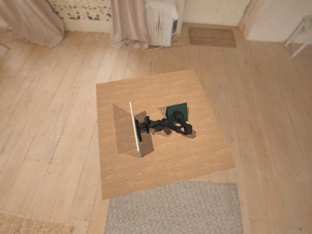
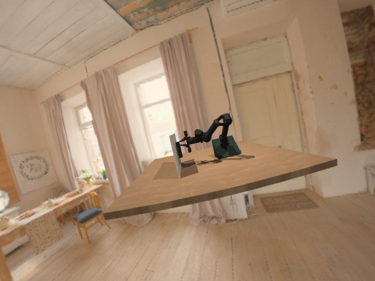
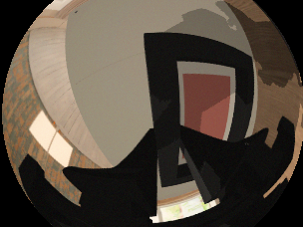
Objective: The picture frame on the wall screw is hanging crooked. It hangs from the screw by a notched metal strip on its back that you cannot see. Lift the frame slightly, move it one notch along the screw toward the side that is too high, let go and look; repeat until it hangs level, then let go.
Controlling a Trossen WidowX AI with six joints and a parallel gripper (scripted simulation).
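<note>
The black picture frame (image 1: 138,132) (image 2: 179,151) (image 3: 163,75), with a pale mat and a red picture, is at the face of the upright grey panel (image 1: 132,114) (image 2: 173,143) (image 3: 110,60). My gripper (image 1: 141,127) (image 2: 181,144) (image 3: 165,131) is shut on one bar of the frame, with a finger on each side of it in the wrist view. The fingers hide part of that bar and part of the picture. The screw and the notched strip are hidden behind the frame. The frame shows edge-on in the top and exterior views, and I cannot tell from the wrist view whether it is level.
The panel stands upright on the wooden table (image 1: 179,159) (image 2: 231,179). The arm reaches to it from a dark green wedge-shaped block (image 1: 170,111) (image 2: 218,150) on the same table. Shadows of the arm fall on the panel and table.
</note>
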